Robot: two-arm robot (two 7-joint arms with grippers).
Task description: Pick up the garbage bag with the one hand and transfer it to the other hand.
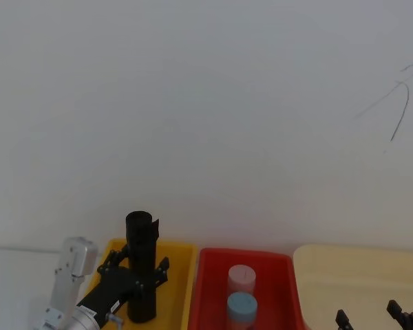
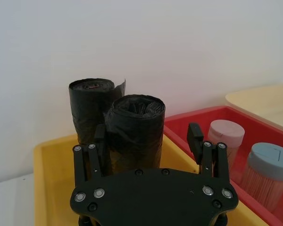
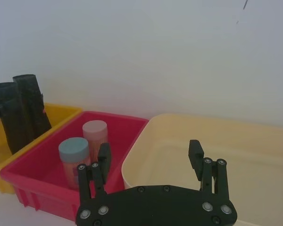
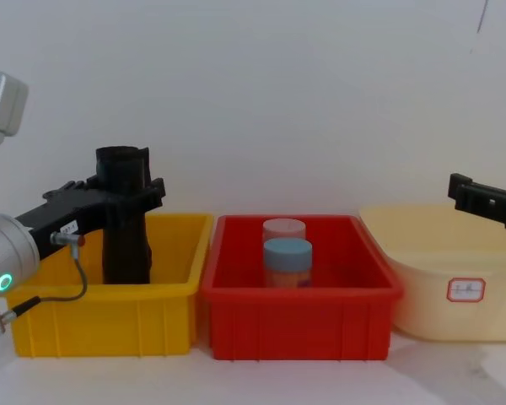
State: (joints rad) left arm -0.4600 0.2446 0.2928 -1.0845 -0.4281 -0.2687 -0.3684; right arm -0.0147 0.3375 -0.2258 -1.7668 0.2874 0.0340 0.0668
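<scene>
Two black crinkled rolls stand upright in the yellow bin [image 2: 47, 155]. The nearer roll is the garbage bag [image 2: 134, 127] [image 1: 140, 237] [image 4: 125, 249]. My left gripper [image 2: 148, 141] [image 1: 139, 262] [image 4: 131, 196] is open and straddles this roll at mid-height. One finger lies close against the plastic and the other stands clear of it. The second roll [image 2: 89, 106] stands just behind. My right gripper [image 3: 149, 150] [image 1: 375, 317] [image 4: 489, 198] hangs open over the cream tub [image 3: 217, 141], with nothing between its fingers.
A red bin [image 4: 299, 295] [image 1: 213, 275] stands between the yellow bin [image 4: 101, 325] and the cream tub [image 4: 438, 287]. It holds a pink-lidded jar [image 4: 283, 229] and a blue-lidded jar [image 4: 287, 253]. A white wall rises close behind all three containers.
</scene>
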